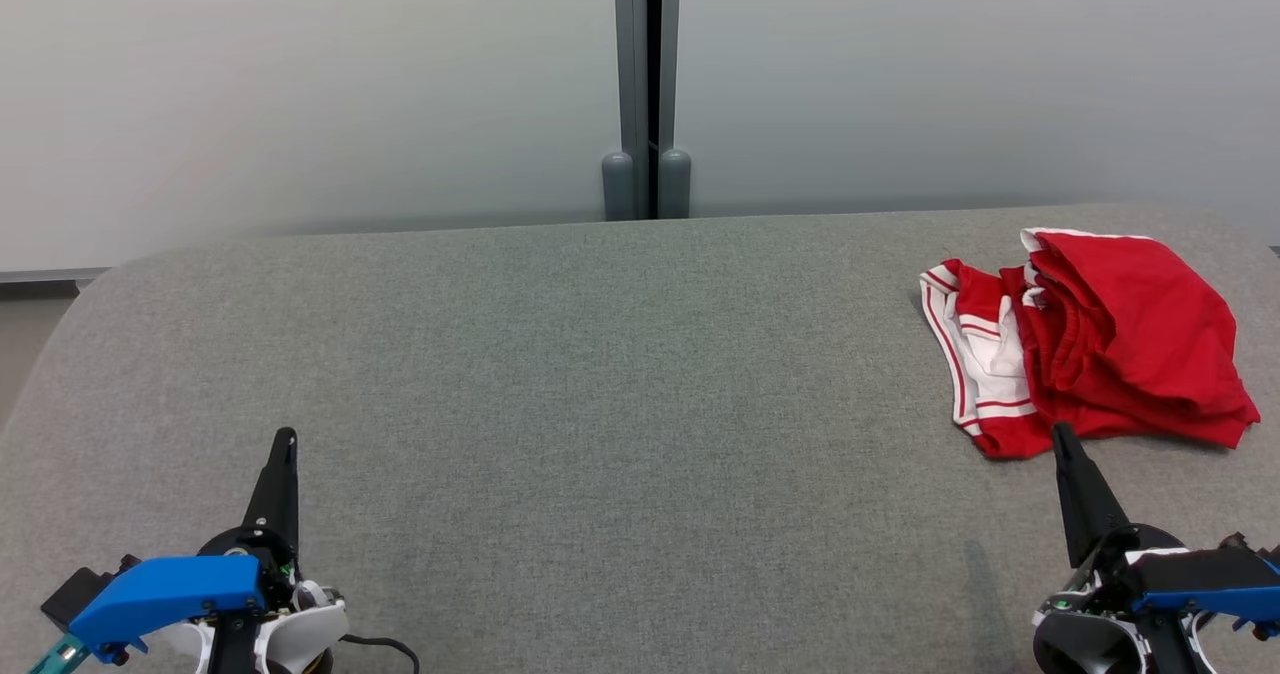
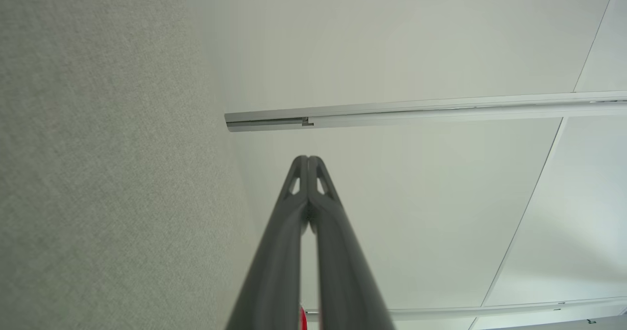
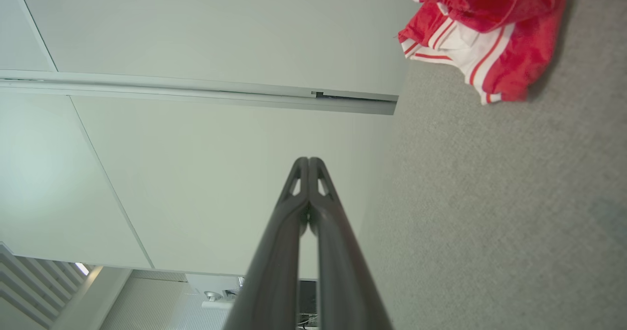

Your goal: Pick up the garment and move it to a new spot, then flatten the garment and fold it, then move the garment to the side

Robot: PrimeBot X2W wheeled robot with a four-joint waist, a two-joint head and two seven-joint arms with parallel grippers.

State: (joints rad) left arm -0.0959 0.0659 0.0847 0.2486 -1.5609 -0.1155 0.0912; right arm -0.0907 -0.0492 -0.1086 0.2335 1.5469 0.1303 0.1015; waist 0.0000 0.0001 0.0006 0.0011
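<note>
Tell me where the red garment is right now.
In the head view, the red garment lies crumpled far right on the grey table, just beyond the right gripper.

A bench (image 1: pixel 600 374) covered in grey woven fabric, with rounded far corners, spreads beneath and ahead of the left end effector (image 1: pixel 287 438) and the right end effector (image 1: pixel 1060 432). Well ahead of both stands a pale grey-white panelled wall (image 1: pixel 300 84), evenly lit. A dark grey vertical post (image 1: pixel 647 64) splits the wall roughly midway between the two end effectors and ends in two rounded caps (image 1: pixel 618 186) at the bench's far edge. In the right wrist view, a metal rail (image 3: pixel 196 92) crosses the wall panels beyond that end effector's tips. A pale slatted panel (image 3: pixel 29 281) and a small bright light (image 3: pixel 81 269) sit off to its side.
</note>
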